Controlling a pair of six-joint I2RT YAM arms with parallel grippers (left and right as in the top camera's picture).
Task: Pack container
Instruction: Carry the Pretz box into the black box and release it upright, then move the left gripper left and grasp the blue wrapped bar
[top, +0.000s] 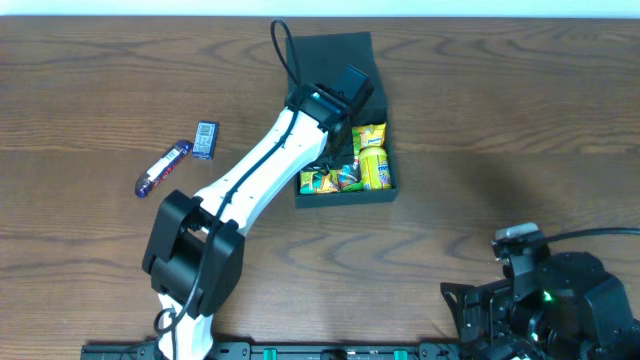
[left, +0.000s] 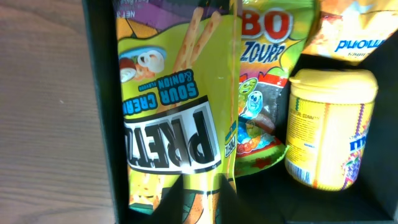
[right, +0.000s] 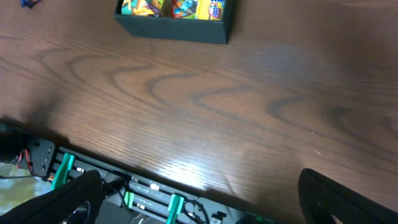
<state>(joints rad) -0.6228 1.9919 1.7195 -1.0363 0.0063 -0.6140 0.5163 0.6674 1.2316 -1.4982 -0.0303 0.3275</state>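
Note:
The black container (top: 345, 198) stands at the table's back centre, its flap lid (top: 335, 55) open behind it. It holds yellow snack packets and also shows in the right wrist view (right: 174, 28). My left gripper (top: 338, 128) reaches down into it. In the left wrist view its dark fingers (left: 208, 208) pinch the bottom edge of a green-yellow pretzel packet (left: 171, 106) next to the container's left wall (left: 99, 93). Beside it lie a gummy packet (left: 261, 93) and a yellow tub (left: 329, 130). My right gripper (right: 199, 205) is wide open and empty at the front right (top: 518, 262).
A small blue packet (top: 205, 140) and a purple-blue bar (top: 162, 170) lie on the table left of the container. The left arm's white link (top: 250, 175) slants across the middle. The black and green rail (right: 149, 199) runs along the table's front edge.

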